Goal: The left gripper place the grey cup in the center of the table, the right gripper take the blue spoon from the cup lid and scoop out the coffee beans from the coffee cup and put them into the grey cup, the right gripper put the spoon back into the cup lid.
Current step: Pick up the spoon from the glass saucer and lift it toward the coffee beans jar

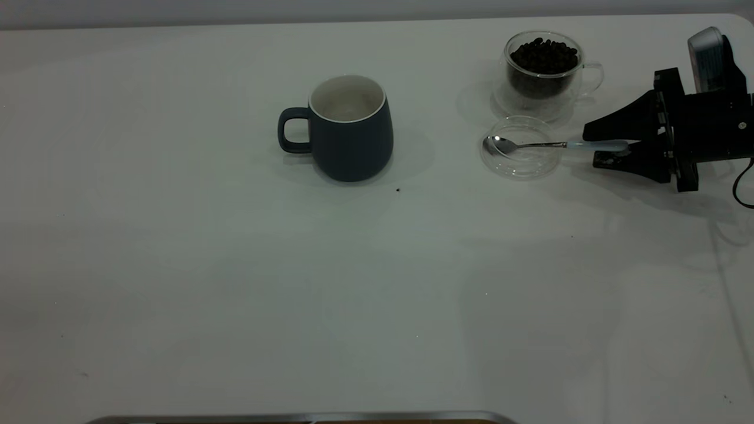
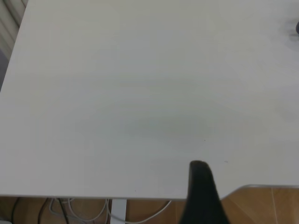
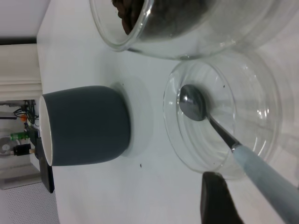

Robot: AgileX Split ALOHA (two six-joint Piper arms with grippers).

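Straddling the blue spoon's [image 1: 554, 145] handle, my right gripper [image 1: 612, 144] stands parted; spoon bowl rests in cup lid [image 1: 521, 168]; left gripper's fingers: wide open.

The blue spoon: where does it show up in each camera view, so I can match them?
Exterior view: spoon at right, bowl in the glass lid, handle between the right gripper's fingers.
Left wrist view: not in it.
Right wrist view: spoon, bowl in the lid.
Shared landmark: grey cup.
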